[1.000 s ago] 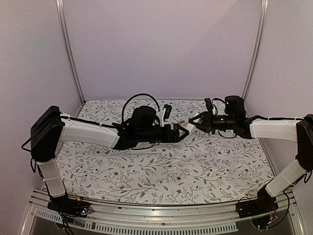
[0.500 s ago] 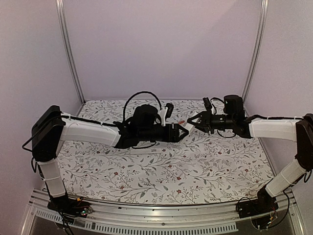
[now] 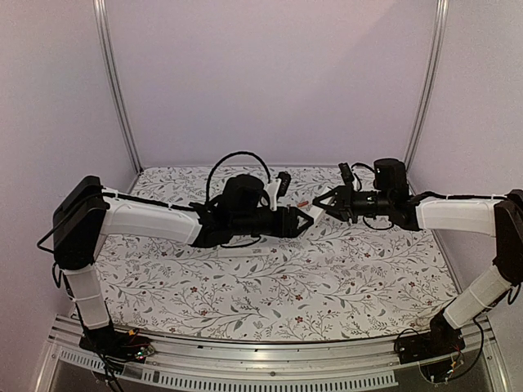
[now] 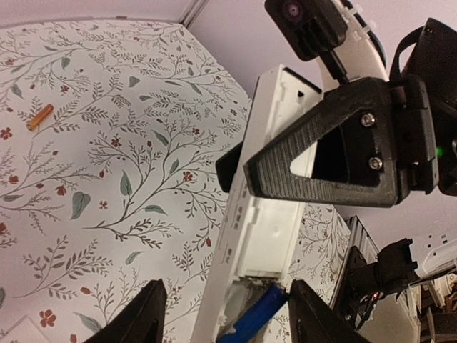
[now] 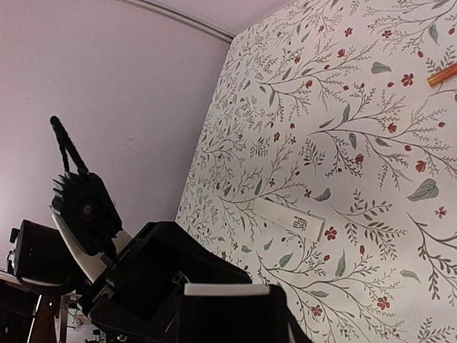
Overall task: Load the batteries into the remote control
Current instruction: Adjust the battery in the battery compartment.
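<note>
Right pincer [image 4: 235,171] clamping remote [image 4: 268,221], left pincer [image 4: 225,289] ajar around blue battery [image 4: 258,313] (label [image 5: 285,218] illegible)

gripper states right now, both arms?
Left gripper: open, fingers either side of the remote control's battery end.
Right gripper: shut on the remote control.

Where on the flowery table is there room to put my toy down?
The wide near part of the table, up to its front edge, is bare except a small white label. The back middle is crowded: the left gripper and right gripper meet there at the remote control, with an orange battery lying nearby.
</note>
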